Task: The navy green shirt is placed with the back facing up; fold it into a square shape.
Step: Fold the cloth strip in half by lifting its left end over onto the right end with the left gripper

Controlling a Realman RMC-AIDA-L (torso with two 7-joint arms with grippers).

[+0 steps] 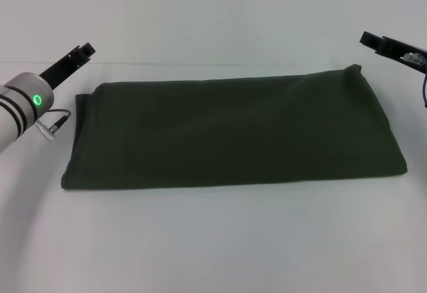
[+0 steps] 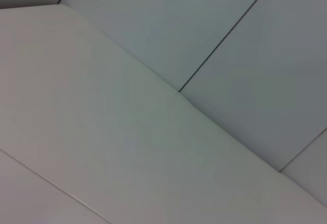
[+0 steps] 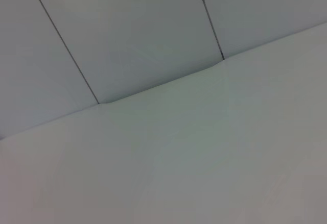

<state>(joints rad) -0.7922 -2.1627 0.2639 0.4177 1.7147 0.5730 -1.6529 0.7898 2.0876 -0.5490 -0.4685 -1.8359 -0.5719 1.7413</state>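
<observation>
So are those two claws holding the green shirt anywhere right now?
No, nothing is held. The left gripper and right gripper both hang clear of the folded navy green shirt, which lies on the white table as a long rectangle.

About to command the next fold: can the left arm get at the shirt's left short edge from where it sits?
Probably yes. The left gripper hangs just beyond the navy green shirt, at its far left corner, with only bare table between them. The right gripper is at the opposite corner, out of the way.

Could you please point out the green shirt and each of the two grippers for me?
navy green shirt [image 1: 233, 133]: head view, middle of the folded cloth.
left gripper [image 1: 81, 53]: head view, tip of its black fingers.
right gripper [image 1: 371, 39]: head view, tip of its black fingers.
</observation>
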